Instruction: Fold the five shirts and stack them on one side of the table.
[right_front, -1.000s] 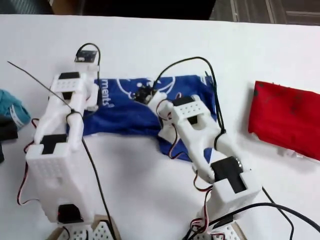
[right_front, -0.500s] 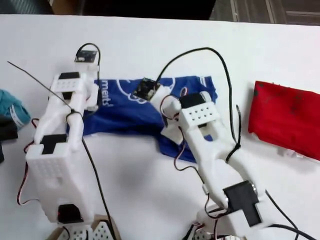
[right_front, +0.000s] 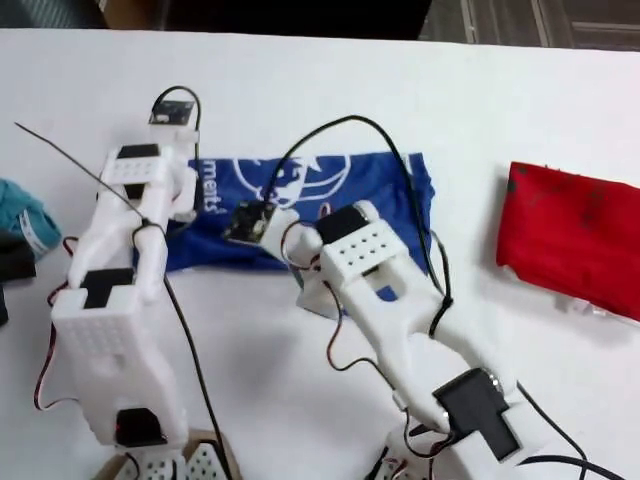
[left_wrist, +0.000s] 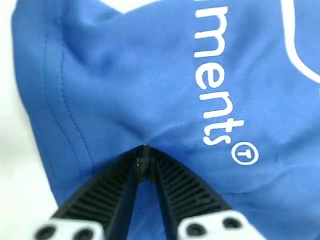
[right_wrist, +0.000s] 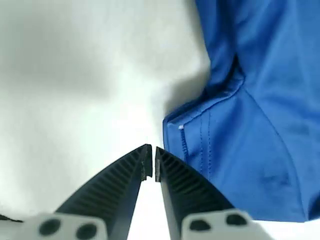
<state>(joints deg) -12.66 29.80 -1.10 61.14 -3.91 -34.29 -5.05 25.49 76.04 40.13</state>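
Blue cloth takes up the middle of the tabletop (right_front: 300, 80): the blue shirt (right_front: 370, 185) lies flattened into a long band, running from in front of the left arm across to the right arm, with its white print facing up. The left pincer (left_wrist: 145, 165) is closed to a narrow point on the shirt near the print. Creases in the cloth run out from its tips, so it appears to have a pinch of fabric. The right pincer (right_wrist: 150, 162) is also drawn nearly together but grips nothing. It sits over bare tabletop just beside the stitched hem corner of the blue shirt, apart from the cloth.

A red shirt (right_front: 570, 240) lies near the right edge of the tabletop as a flat rectangle and looks already folded. At the left edge sits a bunched teal cloth (right_front: 25, 220), probably another shirt waiting to be folded.

As a judgement, the job is in its early part. One shirt seems done, and the blue one is partway through, needing at least another fold across its length before it can be carried to the red one. The teal piece and any remaining shirts are yet to be handled, and no stack has been built.
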